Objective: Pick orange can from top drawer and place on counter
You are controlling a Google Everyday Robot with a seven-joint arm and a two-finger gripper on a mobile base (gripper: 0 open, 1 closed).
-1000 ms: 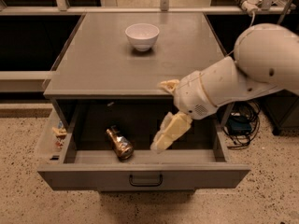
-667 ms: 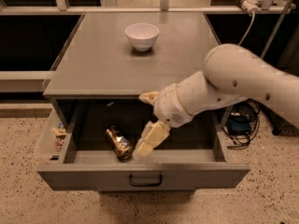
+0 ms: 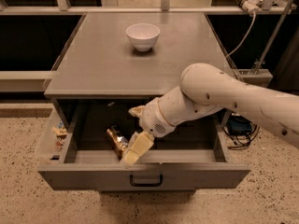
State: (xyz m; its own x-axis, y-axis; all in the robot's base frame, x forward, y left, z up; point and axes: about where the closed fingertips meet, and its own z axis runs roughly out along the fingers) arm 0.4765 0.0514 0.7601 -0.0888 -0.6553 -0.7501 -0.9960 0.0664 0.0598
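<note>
The orange can (image 3: 117,141) lies on its side on the floor of the open top drawer (image 3: 196,174), lower centre-left of the frame, just behind the front panel. It looks dented and shiny, so I judge it light, thin-walled and a little slippery. A hard squeeze would likely crumple it further. I would take it across the middle of its body, where the sides are roundest, not by the ends.

My gripper (image 3: 131,135) is down inside the drawer just right of the can. My fingers (image 3: 138,147) are spread apart and hold nothing. The lower one slants toward the front panel, right beside the can; whether it touches, I cannot tell. My arm comes in from the right edge of the frame, bent down over the drawer's rim. The counter (image 3: 103,64) above carries a white bowl (image 3: 143,35) near its far edge.
</note>
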